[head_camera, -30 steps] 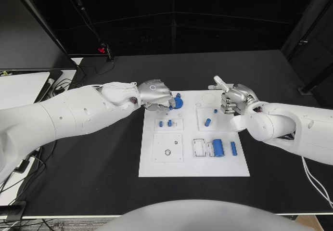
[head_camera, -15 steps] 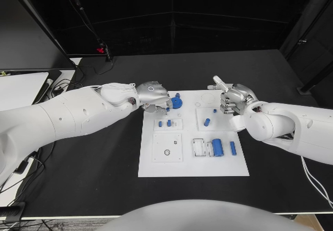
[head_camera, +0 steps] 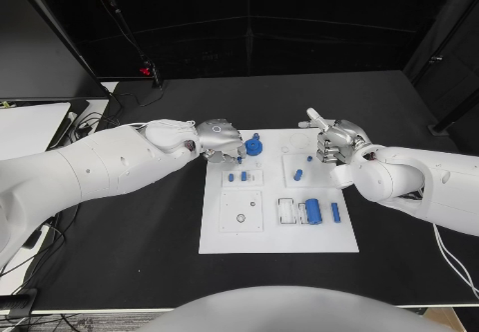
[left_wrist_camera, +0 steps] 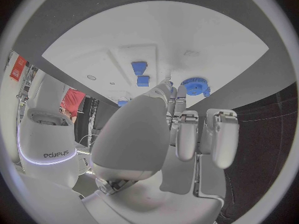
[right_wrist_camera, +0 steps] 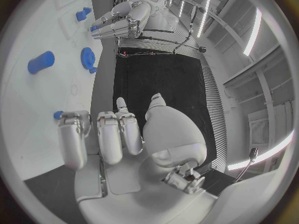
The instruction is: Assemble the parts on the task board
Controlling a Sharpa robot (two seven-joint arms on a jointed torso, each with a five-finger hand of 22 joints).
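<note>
From the head view I see the white board [head_camera: 279,200] in the middle of the black table [head_camera: 140,235]. My left hand [head_camera: 221,142] hangs over the board's far left corner, just beside the blue gear [head_camera: 255,146]. My right hand [head_camera: 334,142] hangs over the far right corner, with one finger sticking up.

On the board I count one gear, one small part behind it, one at my left fingertips, two small pegs [head_camera: 237,177] side by side near my left hand, one short peg [head_camera: 298,175] near my right hand, one tiny bit [head_camera: 311,159] just under the right fingers, one fat roller [head_camera: 312,211] and one thin bar [head_camera: 334,212] beside it. That makes nine blue parts.

The left wrist view shows me something the head view hides: my left fingers [left_wrist_camera: 187,134] are curled down together and in the head view a small blue part shows at their tips. The gear [left_wrist_camera: 194,86] sits just past the fingertips, and two square blue pegs [left_wrist_camera: 141,73] lie farther off.

The right wrist view shows my right fingers [right_wrist_camera: 109,137] bent in side by side, with a tiny blue bit [right_wrist_camera: 58,115] at one fingertip. I cannot tell if the hand pinches it or just touches it. This view also shows the gear [right_wrist_camera: 86,58], a peg [right_wrist_camera: 40,62] and my left hand [right_wrist_camera: 121,20] across the board.
</note>
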